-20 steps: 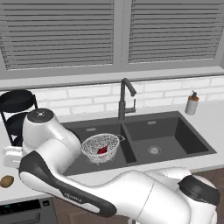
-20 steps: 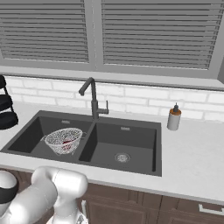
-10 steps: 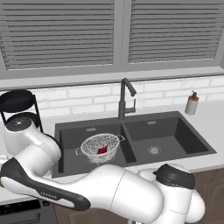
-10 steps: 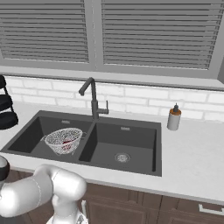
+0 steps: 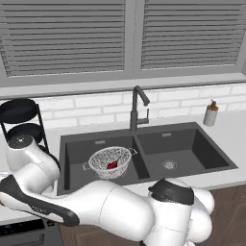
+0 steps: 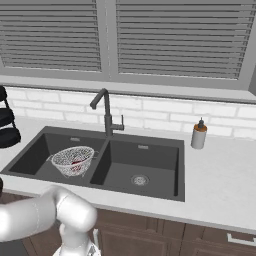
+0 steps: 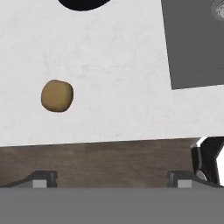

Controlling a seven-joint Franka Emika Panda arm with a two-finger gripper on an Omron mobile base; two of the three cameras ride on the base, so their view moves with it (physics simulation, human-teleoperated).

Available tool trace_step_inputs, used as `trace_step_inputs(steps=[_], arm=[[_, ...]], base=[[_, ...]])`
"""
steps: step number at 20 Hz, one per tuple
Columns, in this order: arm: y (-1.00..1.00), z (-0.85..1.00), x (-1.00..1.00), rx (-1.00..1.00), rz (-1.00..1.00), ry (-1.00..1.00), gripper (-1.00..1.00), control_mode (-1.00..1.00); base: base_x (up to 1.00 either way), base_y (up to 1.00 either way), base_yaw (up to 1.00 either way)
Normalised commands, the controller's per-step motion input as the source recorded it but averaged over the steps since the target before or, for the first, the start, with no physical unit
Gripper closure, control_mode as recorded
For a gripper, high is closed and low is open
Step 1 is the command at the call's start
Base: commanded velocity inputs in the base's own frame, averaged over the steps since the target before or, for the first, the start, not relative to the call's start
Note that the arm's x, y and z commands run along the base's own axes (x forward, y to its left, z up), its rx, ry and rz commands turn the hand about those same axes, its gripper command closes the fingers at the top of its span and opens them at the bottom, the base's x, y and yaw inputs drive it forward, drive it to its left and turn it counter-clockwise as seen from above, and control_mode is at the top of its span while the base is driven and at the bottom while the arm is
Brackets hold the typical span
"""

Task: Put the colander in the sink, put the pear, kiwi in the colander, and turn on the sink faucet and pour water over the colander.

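The silvery colander [image 5: 110, 162] [image 6: 73, 160] sits in the left basin of the dark grey sink [image 5: 192, 144] [image 6: 150, 165]. Inside it lies the dark-red pear [image 5: 113, 164] [image 6: 76, 163]. The tan kiwi [image 7: 57, 95] rests on the white counter to the left of the sink. My gripper [image 7: 113, 179] hovers open above the counter's front edge, and the kiwi lies ahead of the left fingertip [image 7: 43, 177], apart from it. Nothing is between the fingers. The dark faucet [image 5: 137, 108] [image 6: 106, 112] stands behind the basins' divider, with no water running.
A soap dispenser [image 5: 210, 114] [image 6: 199, 135] stands at the back right of the sink. A black rack [image 5: 19, 120] [image 6: 6, 125] stands on the counter at the left, close to my arm. Wooden cabinet fronts [image 7: 109, 162] run below the counter edge.
My arm has swung further left and down over the left counter. The colander, pear and faucet have stayed where they were. The gripper has stayed open.
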Motion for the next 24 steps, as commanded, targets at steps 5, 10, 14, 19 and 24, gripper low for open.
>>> trace_step_inputs(steps=[5, 10, 14, 19, 24], arm=[[0.45, -0.29, 0.32, 0.0, 0.0, 0.03, -1.0, -1.0], [0.44, -0.29, 0.27, 0.0, 0.0, 0.04, -1.0, -1.0], [0.42, -0.29, 0.15, 0.0, 0.0, 0.05, -1.0, -1.0], [0.37, -0.29, 0.27, 0.0, 0.0, 0.08, -1.0, -1.0], [0.21, -0.32, 0.29, 0.0, 0.0, 0.07, -1.0, -1.0]], base=[[0.0, 0.0, 0.0], [0.0, 0.0, 0.0], [0.0, 0.0, 0.0], [0.0, 0.0, 0.0], [0.0, 0.0, 0.0]])
